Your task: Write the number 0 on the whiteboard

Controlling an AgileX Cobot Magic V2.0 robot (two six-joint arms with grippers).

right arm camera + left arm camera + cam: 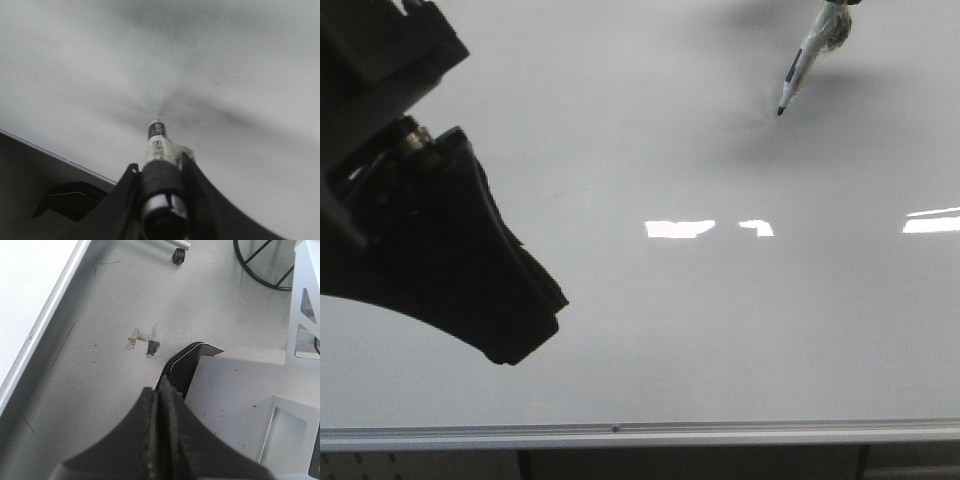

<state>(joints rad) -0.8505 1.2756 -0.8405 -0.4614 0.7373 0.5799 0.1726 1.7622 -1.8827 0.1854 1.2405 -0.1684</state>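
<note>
I've got the big glossy white-grey whiteboard [720, 330] filling nearly my whole front view, its silver metal rail [620, 432] running along the near edge. It lies flat so the pen can come at it from above. No number 0 on it anywhere I can see; the surface reads blank apart from bright light reflections, so by my judgement the writing hasn't begun.

My left arm's black bulk [440, 250] sits parked at the near left, out of the writing zone. Its left gripper [159, 405] hangs beyond the board's edge over the grey floor, fingers pressed together on nothing. It's idle, kept clear so it won't shadow or bump the stroke.

Far right, the right gripper [159, 172] is clamped on the white marker with a black tip [800, 72], a dark wrap cushioning the barrel between the fingers. In the front view only the marker shows clearly. It's tilted, tip [781, 110] angled down at the board, right at the surface; I can't tell whether it's touching. That lean should let the nib drag smoothly.
</note>
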